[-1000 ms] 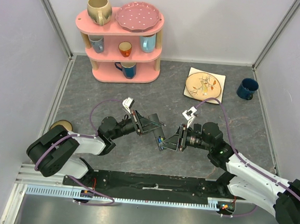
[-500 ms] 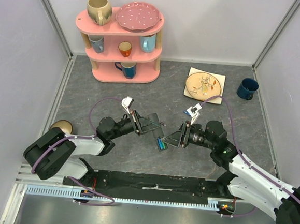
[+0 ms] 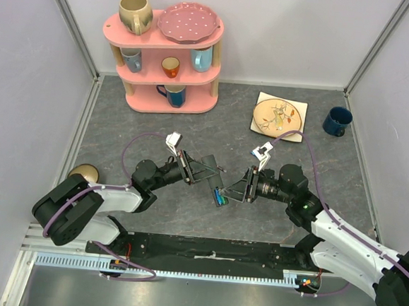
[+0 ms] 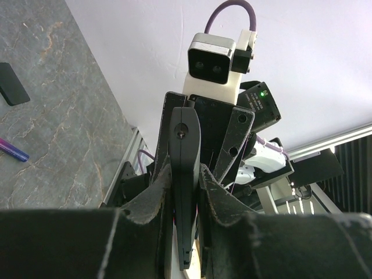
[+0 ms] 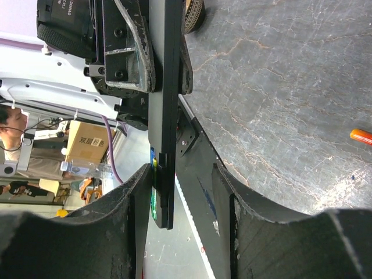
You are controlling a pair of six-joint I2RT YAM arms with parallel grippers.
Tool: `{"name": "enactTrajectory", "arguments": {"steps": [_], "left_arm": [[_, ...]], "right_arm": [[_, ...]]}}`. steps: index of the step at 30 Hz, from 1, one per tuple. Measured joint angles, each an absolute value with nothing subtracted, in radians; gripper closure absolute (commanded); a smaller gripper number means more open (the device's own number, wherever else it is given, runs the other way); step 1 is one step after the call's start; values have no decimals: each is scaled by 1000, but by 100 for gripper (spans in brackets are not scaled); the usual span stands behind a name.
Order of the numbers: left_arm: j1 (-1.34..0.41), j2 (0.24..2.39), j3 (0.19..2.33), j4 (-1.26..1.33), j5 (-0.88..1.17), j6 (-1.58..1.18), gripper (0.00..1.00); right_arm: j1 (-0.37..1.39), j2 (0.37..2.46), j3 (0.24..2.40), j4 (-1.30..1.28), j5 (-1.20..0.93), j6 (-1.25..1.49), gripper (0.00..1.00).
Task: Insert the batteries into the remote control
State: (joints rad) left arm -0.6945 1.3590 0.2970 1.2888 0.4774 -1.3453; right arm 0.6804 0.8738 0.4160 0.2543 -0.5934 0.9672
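Observation:
My left gripper (image 3: 211, 179) is shut on the slim black remote control (image 3: 216, 186) and holds it edge-on above the table; it also shows in the left wrist view (image 4: 185, 174). Green and blue batteries (image 3: 219, 197) sit in the remote's near end. My right gripper (image 3: 231, 193) is open around that end. In the right wrist view the remote (image 5: 165, 87) lies against one of my fingers (image 5: 136, 232), with the batteries (image 5: 153, 195) between them. An orange battery (image 5: 360, 136) and a blue-purple battery (image 4: 11, 151) lie loose on the table.
A small flat black piece (image 4: 11, 83) lies on the table. A pink shelf (image 3: 166, 58) with mugs and a plate stands at the back left. A patterned plate (image 3: 278, 115) and a blue mug (image 3: 337, 121) are at the back right. A brown round object (image 3: 82, 172) sits far left.
My right arm has barely moved, with its gripper staying at the remote's near end. The left gripper has kept its hold on the remote.

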Motion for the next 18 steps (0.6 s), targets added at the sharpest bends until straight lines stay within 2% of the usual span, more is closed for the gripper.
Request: {"name": "enactTrajectory", "arguments": {"steps": [9,13,15,17,18], "left_arm": [[-694,1359,300,1283,475,-1343,98],[-694,1359,301,1268,474,-1339,98],[-694,1358,301,1262,474,-1337,98],[-694,1354,301,1257,474,-1336,98],[-694,1350,301,1255,474,-1335,98]], "right_arm": [[680,881,416,274,-610,967,61],[680,888,416,276,-616,967,63],[680,891,416,276,-617,968,56],[680,891,416,276,-616,968,42],[680,891,416,275,-612,966,39]]}}
